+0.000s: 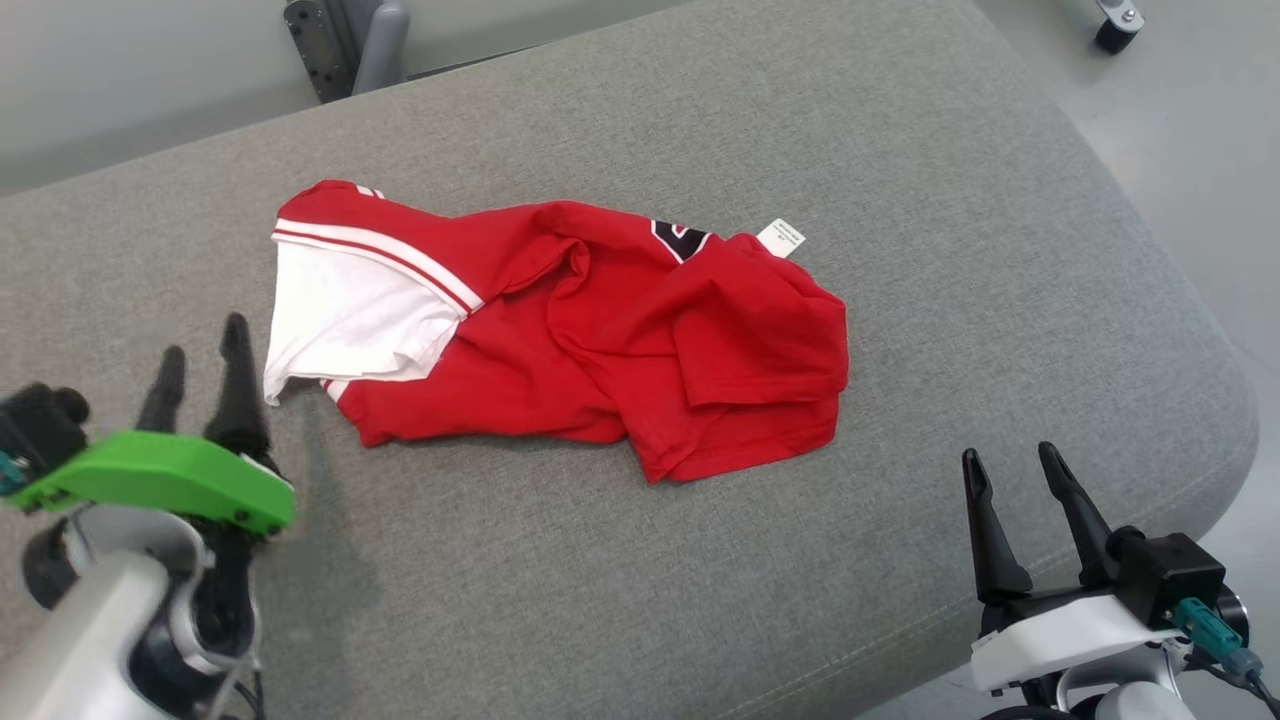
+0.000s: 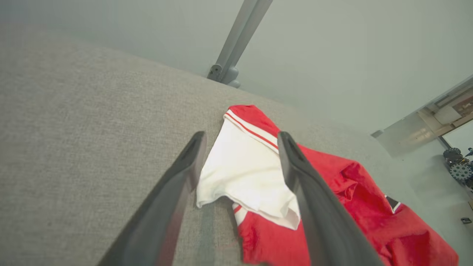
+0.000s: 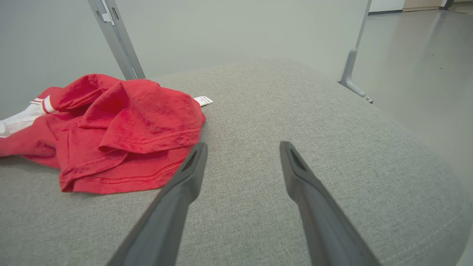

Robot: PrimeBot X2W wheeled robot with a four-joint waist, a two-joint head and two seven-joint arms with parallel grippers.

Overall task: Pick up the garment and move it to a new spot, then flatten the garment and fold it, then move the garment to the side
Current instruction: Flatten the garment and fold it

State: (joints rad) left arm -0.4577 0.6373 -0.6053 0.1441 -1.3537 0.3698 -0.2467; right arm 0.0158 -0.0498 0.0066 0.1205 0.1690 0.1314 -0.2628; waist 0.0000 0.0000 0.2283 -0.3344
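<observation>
A robotics lab or test room, by the look of it. Around the grey fabric cushion (image 1: pixel 700 600) lies a bare pale floor (image 1: pixel 1180 150), grey metal frame posts (image 1: pixel 385 40) stand just behind it, a caster (image 1: pixel 1113 30) sits beyond its far right corner — and what may be wheeled machinery (image 2: pixel 460 170) stands farther off.

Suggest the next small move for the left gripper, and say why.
Probably ease the left gripper forward and close on the corner of the white sleeve, to start pulling it flat. The garment lies crumpled on the grey cushion, and the jaws stand open just short of that sleeve, holding nothing.
</observation>
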